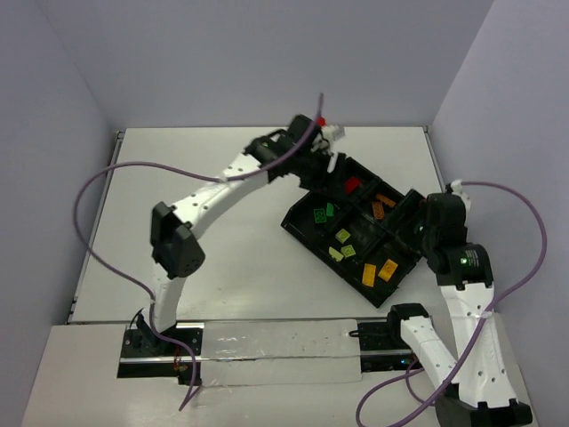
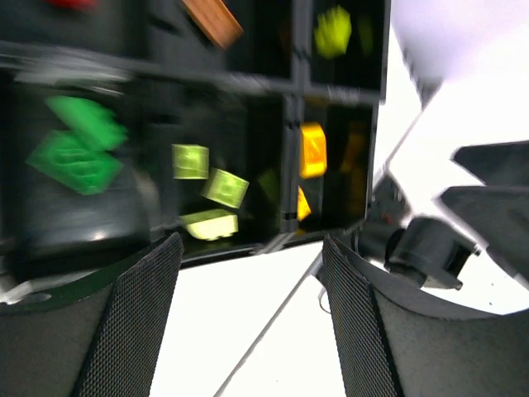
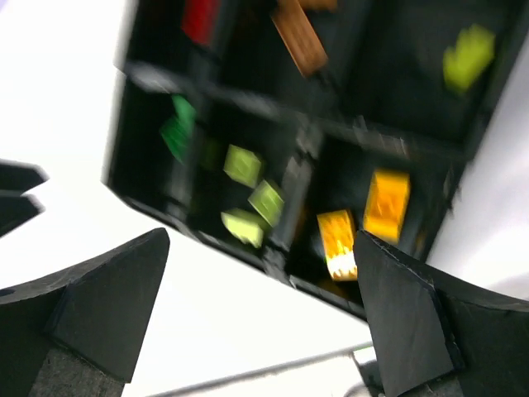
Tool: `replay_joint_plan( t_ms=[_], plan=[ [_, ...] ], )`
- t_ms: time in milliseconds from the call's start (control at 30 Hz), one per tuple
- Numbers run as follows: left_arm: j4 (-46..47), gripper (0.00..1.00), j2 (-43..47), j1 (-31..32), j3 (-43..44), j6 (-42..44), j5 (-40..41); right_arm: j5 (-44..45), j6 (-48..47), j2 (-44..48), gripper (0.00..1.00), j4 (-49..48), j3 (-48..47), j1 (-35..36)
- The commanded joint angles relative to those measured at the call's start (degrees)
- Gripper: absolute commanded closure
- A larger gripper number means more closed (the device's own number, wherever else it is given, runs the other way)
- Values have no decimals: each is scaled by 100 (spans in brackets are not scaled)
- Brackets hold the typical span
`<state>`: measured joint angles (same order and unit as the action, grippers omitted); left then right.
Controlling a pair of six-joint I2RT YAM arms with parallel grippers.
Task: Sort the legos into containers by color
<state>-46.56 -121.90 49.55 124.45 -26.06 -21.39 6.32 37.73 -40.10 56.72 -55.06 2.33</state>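
The containers are compartments of one black divided tray point(image 1: 298, 224) lying at an angle right of centre. Inside lie the legos: a red one point(image 1: 352, 184), orange-brown ones point(image 1: 380, 206), green ones point(image 1: 324, 212), pale yellow-green ones point(image 1: 342, 245) and yellow ones point(image 1: 379, 271). My left gripper point(image 1: 322, 169) hovers over the tray's far corner, open and holding nothing point(image 2: 248, 248). My right gripper point(image 1: 411, 224) sits at the tray's right side, open wide and holding nothing point(image 3: 260, 248). Both wrist views are blurred; they show green point(image 2: 74, 145) point(image 3: 178, 128), pale green point(image 2: 225, 188) point(image 3: 266, 201) and yellow legos point(image 2: 312, 149) point(image 3: 386, 204).
The white table ends at grey walls on three sides. Purple cables loop off both arms at the left point(image 1: 89, 231) and right point(image 1: 533, 240). The right arm's wrist point(image 2: 446, 236) shows in the left wrist view, close beside the tray.
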Motion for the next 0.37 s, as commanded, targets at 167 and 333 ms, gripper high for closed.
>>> replay_joint_plan(
  t_ms=[167, 333],
  plan=[
    [-102, 23, 2076, -1469, -991, 56, 1215, 885, -632, -1437, 0, -28, -1960, -22],
    [-313, 23, 2481, -2024, -1216, 198, 1446, 795, -655, -1519, 0, -295, -1830, -13]
  ],
)
